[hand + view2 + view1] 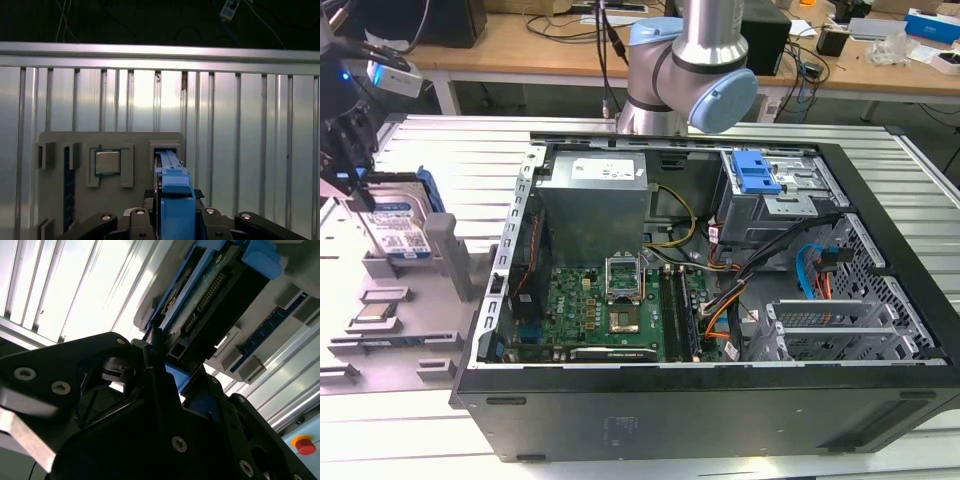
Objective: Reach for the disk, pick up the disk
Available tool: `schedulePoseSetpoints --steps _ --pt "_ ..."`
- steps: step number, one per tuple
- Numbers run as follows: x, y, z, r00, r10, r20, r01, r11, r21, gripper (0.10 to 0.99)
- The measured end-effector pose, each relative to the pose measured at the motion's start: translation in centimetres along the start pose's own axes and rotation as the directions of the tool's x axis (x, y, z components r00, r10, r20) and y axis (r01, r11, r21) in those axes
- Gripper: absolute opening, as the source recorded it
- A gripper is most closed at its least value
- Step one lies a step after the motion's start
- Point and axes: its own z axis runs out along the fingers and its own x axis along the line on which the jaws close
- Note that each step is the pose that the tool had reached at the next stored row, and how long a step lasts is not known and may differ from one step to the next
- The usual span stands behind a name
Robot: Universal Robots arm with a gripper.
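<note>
Exterior view's left holds the work: the black end effector (358, 190) hangs at the top of the disk (400, 228), which stands upright on its edge with the white-and-blue label facing out and the blue bracket along its sides. The disk's lower edge meets a slot of the grey fixture (440, 345) lying on the ribbed metal desk (440, 150). The end effector has clamped the disk. Just below the disk on the same fixture, a small square processor chip (375, 318) lies flat in its own recess. Further along, the open black computer case (720, 410) lies on its side, with a silver power supply (595, 205) at the back and the green motherboard (580, 310) in front of it. Behind the case rises the silver-and-blue arm (690, 70). Towards the exterior view's right, a blue plastic latch (755, 172) sits on a grey metal cage inside the case, and blue and orange cables (815, 270) run below it. In the first wrist view the blue bracket sits centred between the end effector's black links, the disk runs edge-on into the fixture's slot, and the chip lies in the neighbouring recess, close by but apart. In the second wrist view a thin black part of the end effector lies against the disk's blue edge, the dark connector end of the disk is beyond it, and a red button (304, 445) shows at the corner.
</note>
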Motion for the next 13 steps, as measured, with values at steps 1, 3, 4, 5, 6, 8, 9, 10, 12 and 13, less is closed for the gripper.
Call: schedulePoseSetpoints --steps 1,3,4,5,6,8,9,10,12,13 --pt "0.00 -0.01 -0.15 1.0000 0.000 0.0000 0.000 1.0000 0.000 0.369" --pt "-0.01 -0.01 -0.39 1.0000 0.000 0.0000 0.000 1.0000 0.000 0.369" --pt "-0.02 -0.02 -0.50 1.0000 0.000 0.0000 0.000 1.0000 0.000 0.369" --pt "-0.02 -0.02 -0.66 1.0000 0.000 0.0000 0.000 1.0000 0.000 0.369" --pt "-0.02 -0.03 -0.76 1.0000 0.000 0.0000 0.000 1.0000 0.000 0.369" --pt "-0.03 -0.05 -1.00 1.0000 0.000 0.0000 0.000 1.0000 0.000 0.369" --pt "-0.03 -0.05 -1.14 1.0000 0.000 0.0000 0.000 1.0000 0.000 0.369" --pt "-0.03 -0.06 -1.25 1.0000 0.000 0.0000 0.000 1.0000 0.000 0.369" --pt "-0.03 -0.07 -1.48 1.0000 0.000 0.0001 0.000 1.0000 0.000 0.369" --pt "-0.03 -0.07 -1.59 1.0000 0.000 0.0000 0.000 1.0000 0.000 0.369"
